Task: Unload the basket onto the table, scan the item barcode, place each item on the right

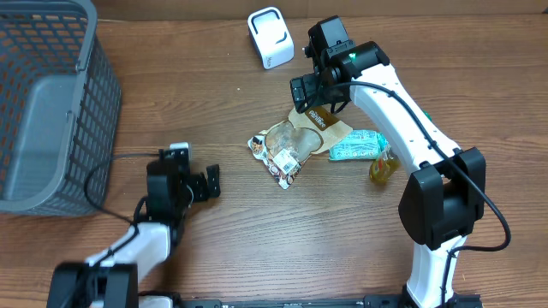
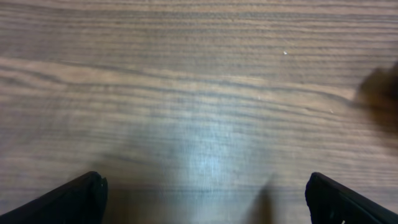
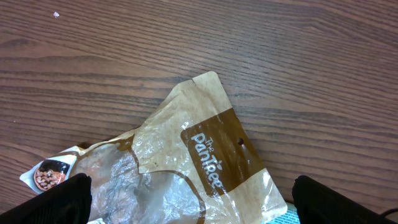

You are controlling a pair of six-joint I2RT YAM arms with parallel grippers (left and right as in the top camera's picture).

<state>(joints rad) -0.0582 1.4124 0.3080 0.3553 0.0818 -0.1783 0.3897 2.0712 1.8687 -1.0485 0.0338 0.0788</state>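
A crumpled brown and clear snack bag [image 1: 306, 133] lies flat in the middle of the table, its brown label band [image 3: 217, 155] facing up. No barcode shows on it in the right wrist view. My right gripper [image 1: 314, 100] hangs open just above the bag's top end, its black fingertips [image 3: 59, 202] standing wide on either side of the bag [image 3: 186, 124] and apart from it. A white scanner [image 1: 271, 38] stands at the back of the table. My left gripper [image 1: 208, 182] is open over bare wood [image 2: 199, 112] at the front left, holding nothing.
The bag's own printed end lies at its front left. A teal packet [image 1: 358, 147] and a yellow item [image 1: 383, 167] lie to its right. A grey mesh basket [image 1: 51, 111] fills the left side.
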